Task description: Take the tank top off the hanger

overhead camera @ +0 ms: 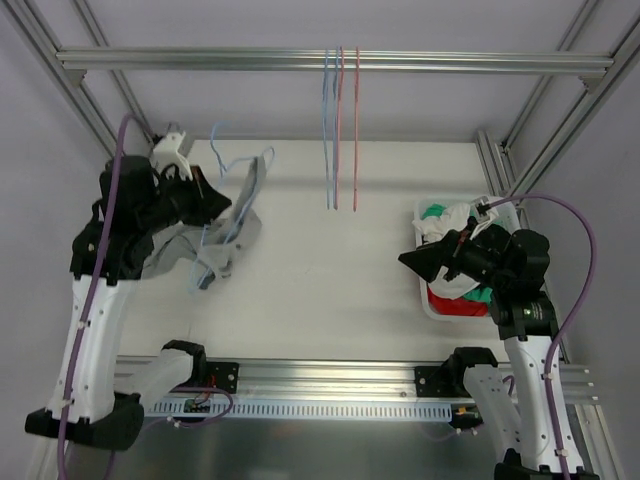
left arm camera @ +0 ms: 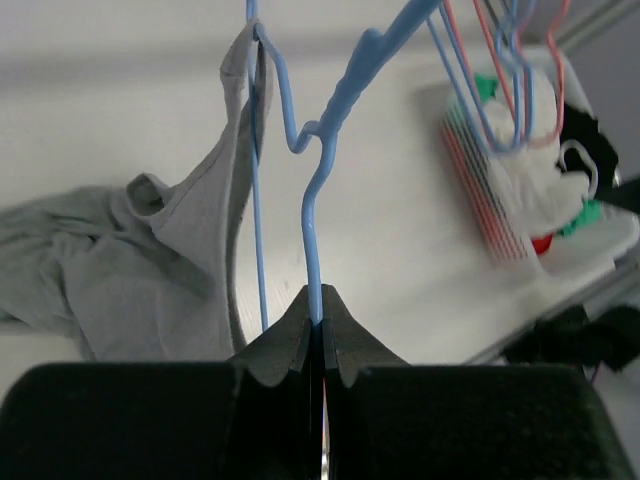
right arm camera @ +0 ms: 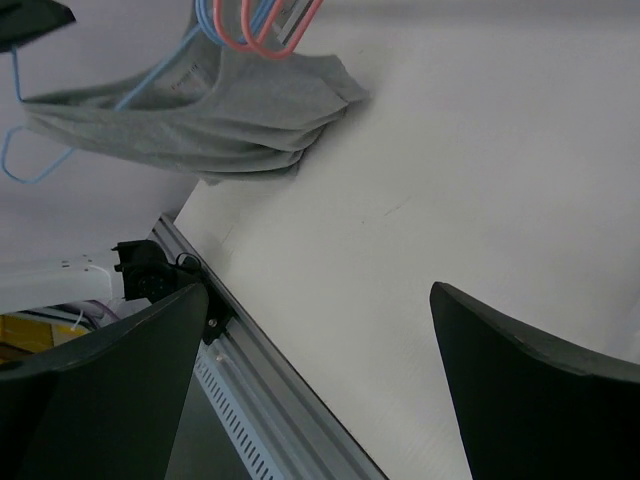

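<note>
The grey tank top (overhead camera: 235, 232) hangs half off a light blue hanger (overhead camera: 243, 163) at the left of the table, one strap still over the wire and the body bunched on the table. My left gripper (overhead camera: 212, 205) is shut on the hanger. In the left wrist view the pads (left arm camera: 300, 335) pinch the blue hanger (left arm camera: 318, 190) wire, and the tank top (left arm camera: 150, 270) droops to the left. My right gripper (overhead camera: 408, 260) hovers open beside the basket, holding nothing. The right wrist view shows the gripper (right arm camera: 320, 295) wide apart over bare table, with the tank top (right arm camera: 220, 110) far off.
A white basket (overhead camera: 424, 296) of mixed clothes stands at the right, under my right arm. Blue and pink spare hangers (overhead camera: 340, 130) hang from the overhead rail at centre back. Aluminium frame posts flank the table, and a rail runs along its near edge.
</note>
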`<state>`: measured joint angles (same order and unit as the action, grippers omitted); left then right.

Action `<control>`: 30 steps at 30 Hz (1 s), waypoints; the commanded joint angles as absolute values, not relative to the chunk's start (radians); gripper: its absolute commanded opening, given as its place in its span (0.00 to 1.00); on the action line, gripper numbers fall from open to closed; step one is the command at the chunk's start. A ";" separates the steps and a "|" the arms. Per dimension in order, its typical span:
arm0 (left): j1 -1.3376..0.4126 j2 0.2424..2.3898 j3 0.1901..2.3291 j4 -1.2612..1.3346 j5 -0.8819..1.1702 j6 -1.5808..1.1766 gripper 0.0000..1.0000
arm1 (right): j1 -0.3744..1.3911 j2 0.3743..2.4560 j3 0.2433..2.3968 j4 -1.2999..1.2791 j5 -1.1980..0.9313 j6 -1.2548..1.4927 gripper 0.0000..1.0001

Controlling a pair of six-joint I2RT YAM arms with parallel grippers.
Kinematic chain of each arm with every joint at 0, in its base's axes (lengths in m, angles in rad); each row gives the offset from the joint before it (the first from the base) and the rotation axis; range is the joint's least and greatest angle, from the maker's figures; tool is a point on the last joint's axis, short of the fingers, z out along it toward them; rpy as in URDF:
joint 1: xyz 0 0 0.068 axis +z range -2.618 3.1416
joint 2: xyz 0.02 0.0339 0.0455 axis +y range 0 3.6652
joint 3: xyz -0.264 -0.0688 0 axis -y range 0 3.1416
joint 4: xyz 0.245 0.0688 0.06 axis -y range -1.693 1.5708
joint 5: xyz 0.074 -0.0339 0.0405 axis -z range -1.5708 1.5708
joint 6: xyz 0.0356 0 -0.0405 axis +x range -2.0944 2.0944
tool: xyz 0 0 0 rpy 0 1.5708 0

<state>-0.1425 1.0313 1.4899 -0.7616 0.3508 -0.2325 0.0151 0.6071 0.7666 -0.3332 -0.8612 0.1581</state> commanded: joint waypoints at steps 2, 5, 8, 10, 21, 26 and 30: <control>-0.247 0.778 1.225 -0.695 0.430 -0.244 0.00 | 0.080 0.569 0.688 -0.140 -0.950 0.212 1.00; -0.255 0.638 1.073 -0.676 0.515 -0.250 0.00 | 0.173 0.554 0.612 -0.050 -0.908 0.213 1.00; -0.255 0.563 0.968 -0.676 0.702 -0.284 0.00 | 0.334 0.557 0.510 0.122 -0.819 0.276 0.98; -0.255 0.537 0.887 -0.672 0.828 -0.316 0.00 | 0.424 0.558 0.460 0.245 -0.686 0.314 0.95; -0.255 0.405 0.804 -0.644 0.943 -0.422 0.00 | 1.015 1.019 0.620 0.330 0.064 0.138 0.66; -0.255 0.399 0.808 -0.641 0.963 -0.430 0.00 | 1.045 1.143 0.713 0.390 0.072 0.117 0.63; -0.255 0.399 0.795 -0.641 0.962 -0.425 0.00 | 1.046 1.154 0.738 0.391 0.098 0.095 0.34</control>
